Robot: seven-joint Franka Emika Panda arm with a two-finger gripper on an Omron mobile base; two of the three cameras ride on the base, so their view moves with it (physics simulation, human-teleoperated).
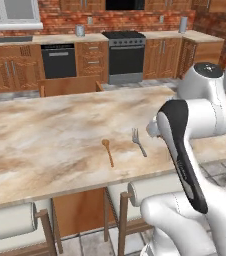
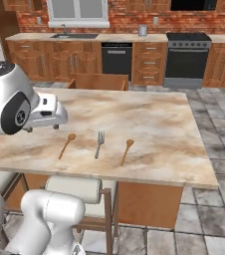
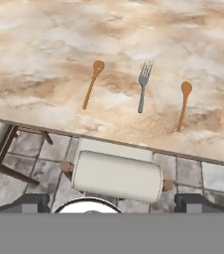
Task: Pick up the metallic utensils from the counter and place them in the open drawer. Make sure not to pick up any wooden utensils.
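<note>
The fork (image 3: 143, 85) lay flat on the counter (image 3: 44, 44), probably light, stiff and slippery; mid-handle looked best. The gripper (image 3: 112, 201) stood fully open, empty.

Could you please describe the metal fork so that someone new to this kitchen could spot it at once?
Look at the big marbled island counter, near its front edge above the stools. Three slim utensils lie in a row; the fork is the middle one, grey with tines, between two brown wooden spoons.

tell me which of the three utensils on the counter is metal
The grey fork, lying in the middle with its tines pointing away from the counter's edge. The spoons on either side are brown wood.
</note>
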